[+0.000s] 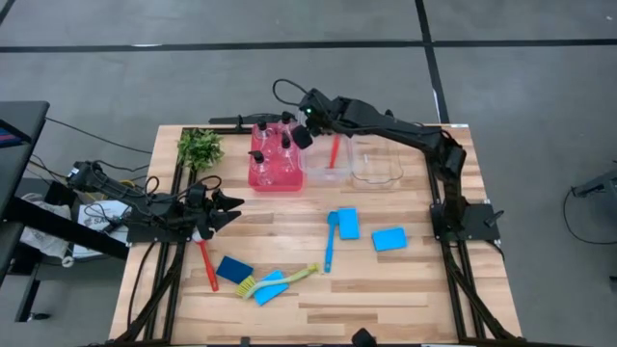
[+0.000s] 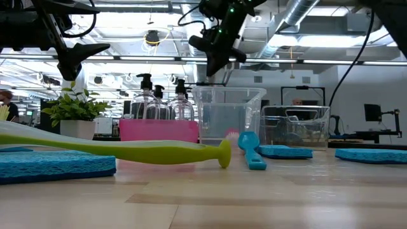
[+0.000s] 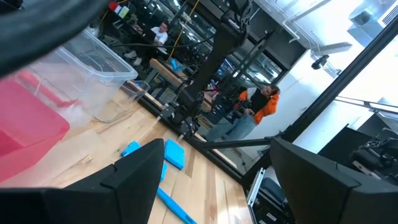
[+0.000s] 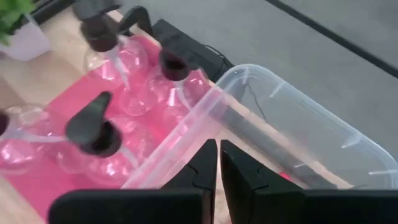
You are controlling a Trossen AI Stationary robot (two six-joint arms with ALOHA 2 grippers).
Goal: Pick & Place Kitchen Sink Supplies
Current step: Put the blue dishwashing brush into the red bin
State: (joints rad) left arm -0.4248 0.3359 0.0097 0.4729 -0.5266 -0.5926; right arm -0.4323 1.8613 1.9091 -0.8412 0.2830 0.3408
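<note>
Supplies lie in two groups: four clear pump bottles (image 1: 273,146) with black caps stand upright in the red tray (image 1: 258,179) at the far side of the table, and a red brush (image 1: 334,152) rests in the clear bin (image 1: 326,173) beside it, with a second clear bin (image 1: 378,162) further right. Loose on the near half of the board we count four blue sponges, among them one at centre (image 1: 348,223) and one to its right (image 1: 388,238), plus a blue brush (image 1: 329,241), a yellow-green brush (image 1: 278,280) and another red brush (image 1: 208,264). The right gripper (image 4: 219,163) hangs over the first bin's rim next to the tray, its fingers nearly pressed together with nothing between them. The left gripper (image 1: 229,209) hovers near the plant (image 1: 200,147), jaws spread and empty. We judge the sponges light and soft, likely to squash under a pinch, so a grip across the short sides seems best. The brushes look stiff, slim and light; we would take them mid-handle, crosswise, since an end grip may let them swing. The bottles look smooth and thin-walled, perhaps slippery; the neck below the pump seems the surer hold.
</note>
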